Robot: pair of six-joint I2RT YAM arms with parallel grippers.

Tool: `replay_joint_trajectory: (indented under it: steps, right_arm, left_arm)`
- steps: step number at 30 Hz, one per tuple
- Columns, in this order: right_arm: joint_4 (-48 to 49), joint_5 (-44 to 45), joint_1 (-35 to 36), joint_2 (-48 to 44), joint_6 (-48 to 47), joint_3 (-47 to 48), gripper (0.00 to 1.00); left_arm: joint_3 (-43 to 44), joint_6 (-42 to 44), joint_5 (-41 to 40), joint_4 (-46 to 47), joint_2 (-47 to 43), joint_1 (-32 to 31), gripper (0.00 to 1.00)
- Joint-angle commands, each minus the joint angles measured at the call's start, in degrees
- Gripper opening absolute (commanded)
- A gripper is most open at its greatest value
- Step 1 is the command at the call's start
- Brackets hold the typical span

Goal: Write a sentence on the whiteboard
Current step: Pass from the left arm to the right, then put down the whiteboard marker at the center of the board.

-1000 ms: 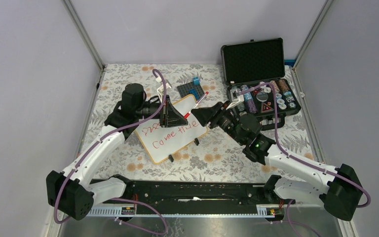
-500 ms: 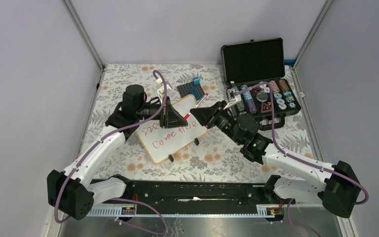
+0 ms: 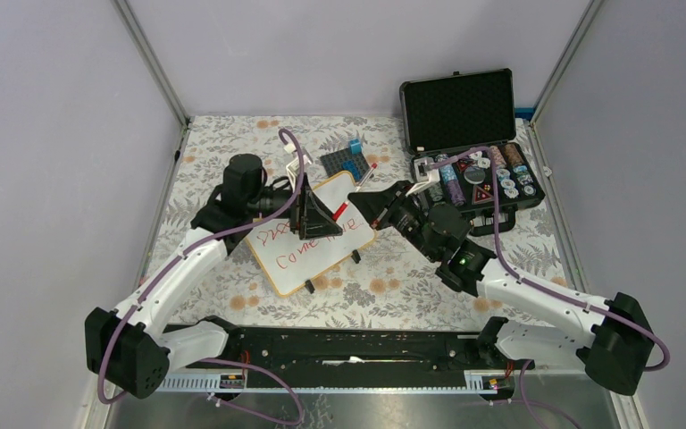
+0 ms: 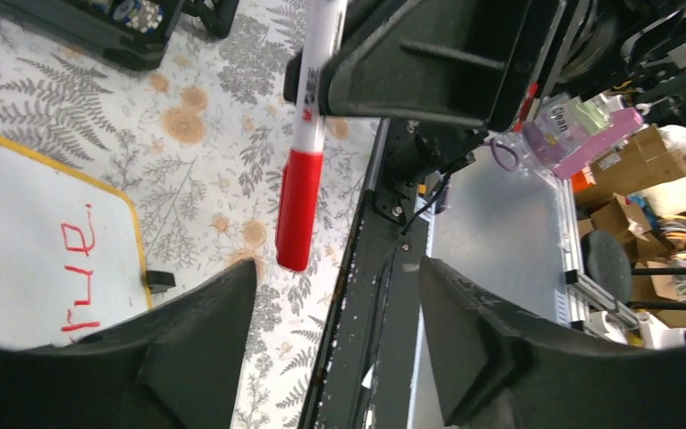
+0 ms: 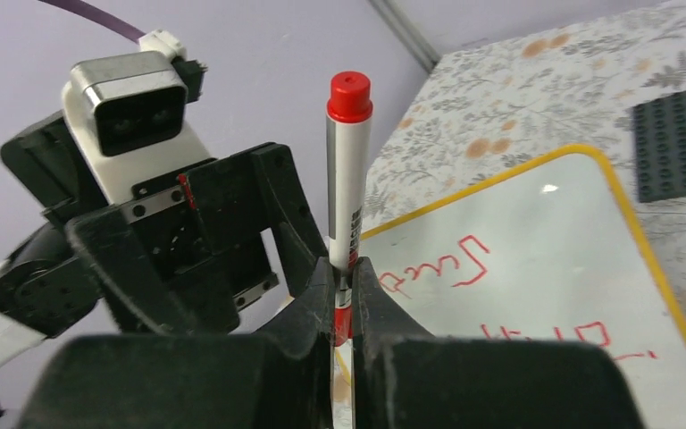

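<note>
Red handwriting, the sentence [image 3: 308,241], fills two lines on the whiteboard [image 3: 288,275], which sits on the table [image 3: 393,286] between both arms. The right gripper [image 5: 347,295] pinches the capped marker [image 5: 348,179]. The left gripper [image 4: 330,268] hangs apart, empty. Writing looks done imo, just stowing left.

- Top view: fixed above and behind the arm bases, looking down and forward, far enough to take in the whole table [image 3: 223,134].
- Left wrist view: behind the left gripper [image 4: 338,268], facing the table's near edge, close to the marker [image 4: 306,143].
- Right wrist view: behind the right gripper [image 5: 341,268], facing the left arm at close range.
- Shared: all three views show the marker and part of the whiteboard [image 3: 308,255].
</note>
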Motion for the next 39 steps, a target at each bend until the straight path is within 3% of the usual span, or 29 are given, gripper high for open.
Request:
replay_joint_trajectory:
  steps: [1,4,13,19,29,39]
  right_arm:
    - [-8.5,8.7,0.0,-2.6,-5.1,4.9,0.00]
    - [-19.9,13.8,-0.4,-1.2,-10.1,10.5,0.00]
    - [-46.9,25.4,-2.7,6.5,-19.9,21.6,0.00]
    - [-57.2,26.4,-3.2,11.1,-17.7,22.8,0.00]
    - [-58.2,16.1,-5.1,11.1,-8.4,11.8,0.00]
    - [-54.2,9.0,-6.3,16.3,-6.7,6.2,0.00]
  left_arm:
    - [3.7,4.1,-1.5,-4.7,-0.5,0.2,0.78]
    - [7.1,7.5,-3.9,-9.9,0.3,1.4,0.98]
    - [17.3,13.7,-12.5,-23.2,3.2,4.6,0.99]
    - [19.5,14.8,-14.8,-26.7,4.4,7.2,0.99]
    - [18.5,14.3,-14.3,-26.2,2.5,7.7,0.99]
    - [17.7,14.7,-15.7,-26.6,-0.2,7.7,0.99]
